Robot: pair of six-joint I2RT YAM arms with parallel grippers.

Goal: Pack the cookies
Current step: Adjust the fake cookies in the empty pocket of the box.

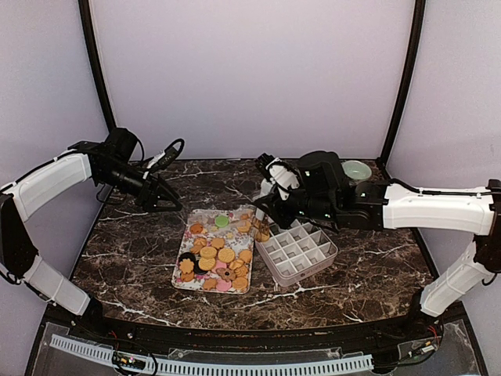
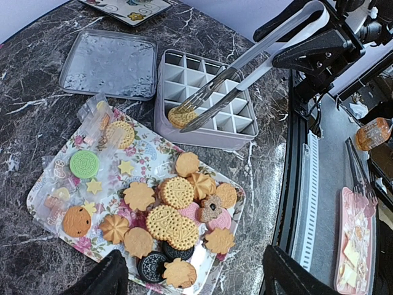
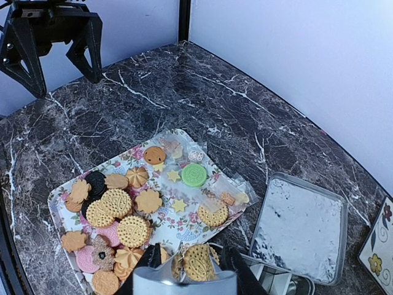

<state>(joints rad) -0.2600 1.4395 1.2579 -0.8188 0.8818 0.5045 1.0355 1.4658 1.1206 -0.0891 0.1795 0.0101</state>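
Packing cookies one at a time, we are working two white arms over the dark marble tabletop [image 1: 133, 251]. The right arm is spanning from the right edge to the middle, and the left arm is hovering near the far left corner.

The floral tray [image 2: 147, 161] is lying at the middle of the tabletop. It is carrying the cookies [image 2: 176, 192] in a loose heap of tan, orange, pink, green and dark rounds, with a few clear wrappers among them. Just beside it, toward the right edge, the divided box [image 2: 202, 136] is sitting with every cell we can see into looking bare, save the corner cell nearest the tray. Its clear lid [image 2: 110, 64] is lying flat close beside the box.

The right gripper [image 2: 313, 43] is clamping the handles of the tongs [image 2: 270, 43]. The tongs are pinching one round tan cookie [image 3: 198, 261] at that corner cell, and we cannot tell whether it is already touching the cell floor. The left gripper [image 3: 61, 74] is standing wide open, holding nothing.

We are judging this step to be the drop into the cell. Doing it well is meaning:
- centring the cookie between the dividers
- lowering it below their tops
- only then easing the tongs apart

That way it is neither perching on a divider nor tipping into the neighbouring cell.
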